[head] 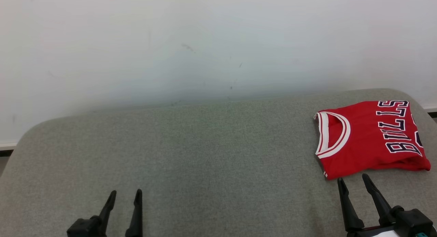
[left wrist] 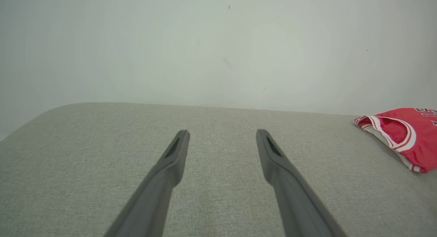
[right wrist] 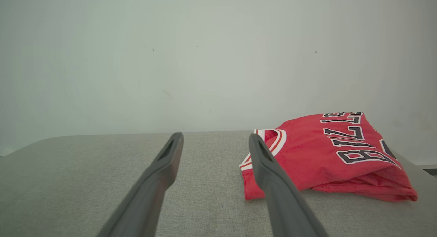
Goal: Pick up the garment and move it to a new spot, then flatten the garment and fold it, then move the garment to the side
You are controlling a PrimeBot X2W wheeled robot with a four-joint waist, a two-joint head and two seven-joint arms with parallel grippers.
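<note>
Grey fabric surface (head: 191,155) against plain white wall (head: 205,42)

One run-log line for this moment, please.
garment: red jersey folded, right side of grey surface | left gripper: open, empty | right gripper: open, empty, beside jersey | stage: fold looks done

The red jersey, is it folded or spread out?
Folded: the red jersey lies as a compact rectangle with layered edges on the grey cushion.
</note>
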